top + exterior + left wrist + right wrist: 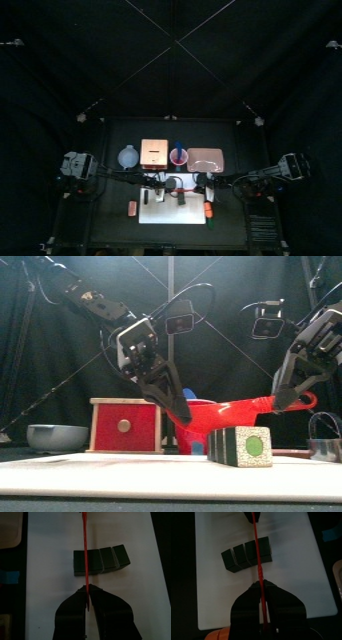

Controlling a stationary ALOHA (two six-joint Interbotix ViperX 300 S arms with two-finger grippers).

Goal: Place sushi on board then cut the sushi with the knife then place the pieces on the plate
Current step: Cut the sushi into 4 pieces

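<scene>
**Holding the red knife over the sushi with both claws**

Top view: along the far side of the table stand, from left to right, a blue-grey bowl, a wooden box, a red cup and a pink tray. What the bowl and cup hold is too small to tell. The white board lies nearer, with the left claw and the right claw over its far edge.

Front view: the sushi roll rests on the board, its green end face turned to the near side. The red knife spans just above it, pinched at one end by the left claw and at the other by the right claw. The bowl and the box stand behind on the left.

Left wrist view: the left claw is clamped tight on the knife, which shows edge-on as a thin red line crossing the roll near one end, on the board.

Right wrist view: the right claw is likewise closed on the knife, whose line crosses the roll on the board.
</scene>
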